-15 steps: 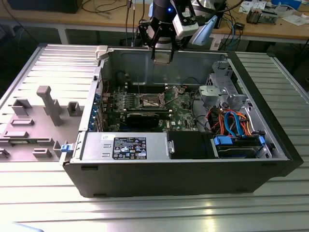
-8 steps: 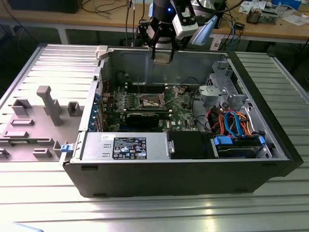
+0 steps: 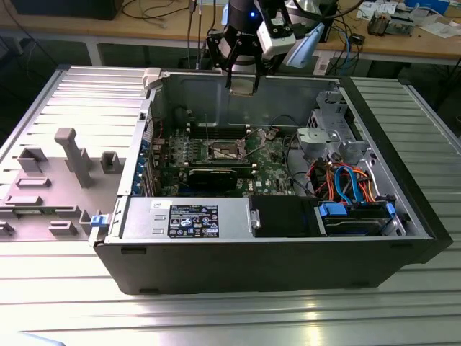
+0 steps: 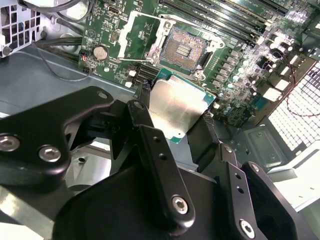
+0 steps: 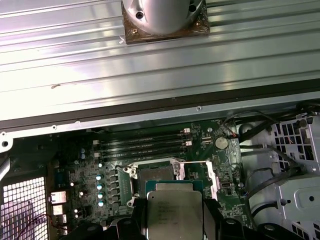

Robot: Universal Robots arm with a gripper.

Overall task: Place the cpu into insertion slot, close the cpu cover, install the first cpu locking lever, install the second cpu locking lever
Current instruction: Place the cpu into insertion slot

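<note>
Your gripper (image 4: 172, 119) gripped the cpu (image 4: 176, 100) by its edges. In the exterior view it hung at twelve o'clock from the bare insertion slot (image 3: 225, 150), with the cpu cover (image 4: 139, 36) flipped open.

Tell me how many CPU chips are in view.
1. The cpu is held in the gripper, off the board; the insertion slot shows bare pins. Another could lie hidden elsewhere in the case.

Fingers (image 4: 200, 142) part open on the cpu, arm (image 3: 241, 25) aloft
</note>
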